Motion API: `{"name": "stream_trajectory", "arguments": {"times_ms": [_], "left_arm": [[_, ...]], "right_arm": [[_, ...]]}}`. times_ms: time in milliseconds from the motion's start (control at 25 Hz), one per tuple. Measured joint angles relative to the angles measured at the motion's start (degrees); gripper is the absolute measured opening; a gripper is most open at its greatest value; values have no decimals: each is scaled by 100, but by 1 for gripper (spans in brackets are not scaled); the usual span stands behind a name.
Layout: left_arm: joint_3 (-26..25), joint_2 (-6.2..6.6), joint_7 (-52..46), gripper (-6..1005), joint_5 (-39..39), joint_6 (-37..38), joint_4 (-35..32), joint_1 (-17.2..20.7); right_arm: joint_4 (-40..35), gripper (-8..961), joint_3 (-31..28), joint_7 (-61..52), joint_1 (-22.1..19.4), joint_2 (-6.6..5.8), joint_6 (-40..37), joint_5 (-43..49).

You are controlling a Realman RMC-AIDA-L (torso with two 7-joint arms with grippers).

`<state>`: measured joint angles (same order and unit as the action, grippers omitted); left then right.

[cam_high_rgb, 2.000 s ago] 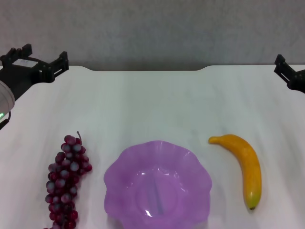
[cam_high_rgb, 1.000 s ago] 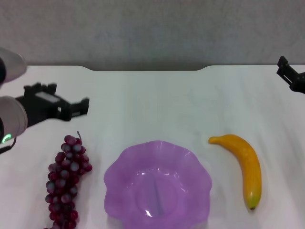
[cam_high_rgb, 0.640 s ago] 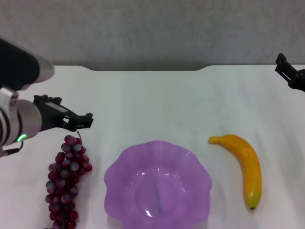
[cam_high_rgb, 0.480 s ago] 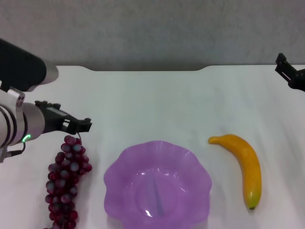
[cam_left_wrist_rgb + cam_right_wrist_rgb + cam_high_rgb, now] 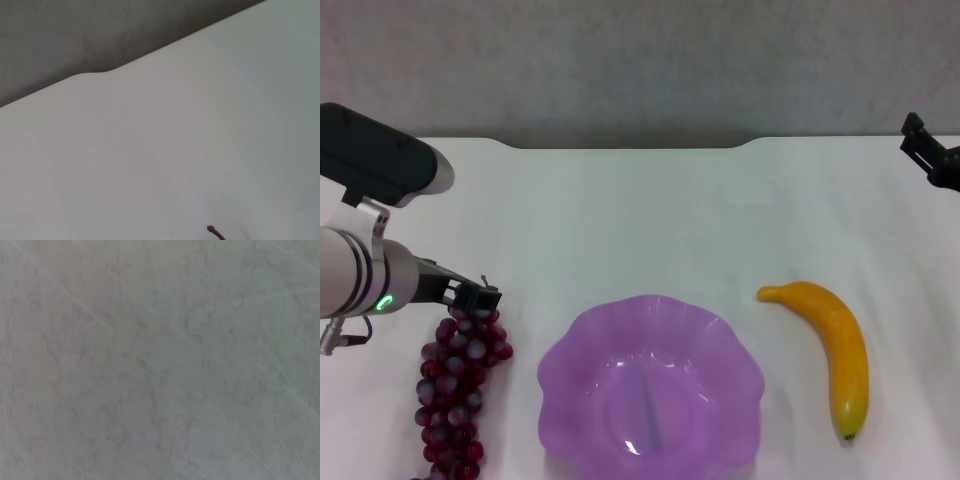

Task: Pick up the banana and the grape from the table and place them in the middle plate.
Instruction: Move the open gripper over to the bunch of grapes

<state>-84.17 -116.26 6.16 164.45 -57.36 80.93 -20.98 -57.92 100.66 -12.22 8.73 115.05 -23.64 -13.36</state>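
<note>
Left claw (image 5: 470,298) sits at the stem end of the grape (image 5: 458,380), at the bunch's far tip; its fingers are apart. Right claw (image 5: 930,160) parked at far right edge of tabletop (image 5: 650,210), also open. Grape lies left of middle plate (image 5: 651,385), long axis near-to-far, stem pointing away. Suggest gripping low across the upper cluster, not the thin stem. Banana (image 5: 830,350) lies right of plate, untouched.

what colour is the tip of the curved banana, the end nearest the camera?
Greenish and dark on the curved yellow-orange banana; the head view shows it best.
</note>
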Motion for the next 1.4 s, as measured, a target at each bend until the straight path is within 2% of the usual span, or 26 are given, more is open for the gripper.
{"name": "stream_trajectory", "arguments": {"times_ms": [200, 800, 1240, 1400], "left_arm": [[-3, -2, 40, 797, 4, -13, -230, -135], [7, -2, 21, 770, -43, 525, -1786, -778], [10, -2, -59, 751, -46, 622, -1902, -807], [17, -2, -73, 675, -12, 619, -1906, -809]], "right_arm": [[-5, 879, 25, 0, 33, 0, 0, 0], [14, 879, 33, 0, 55, 0, 0, 0], [12, 879, 33, 0, 58, 0, 0, 0], [14, 879, 33, 0, 58, 0, 0, 0]]}}
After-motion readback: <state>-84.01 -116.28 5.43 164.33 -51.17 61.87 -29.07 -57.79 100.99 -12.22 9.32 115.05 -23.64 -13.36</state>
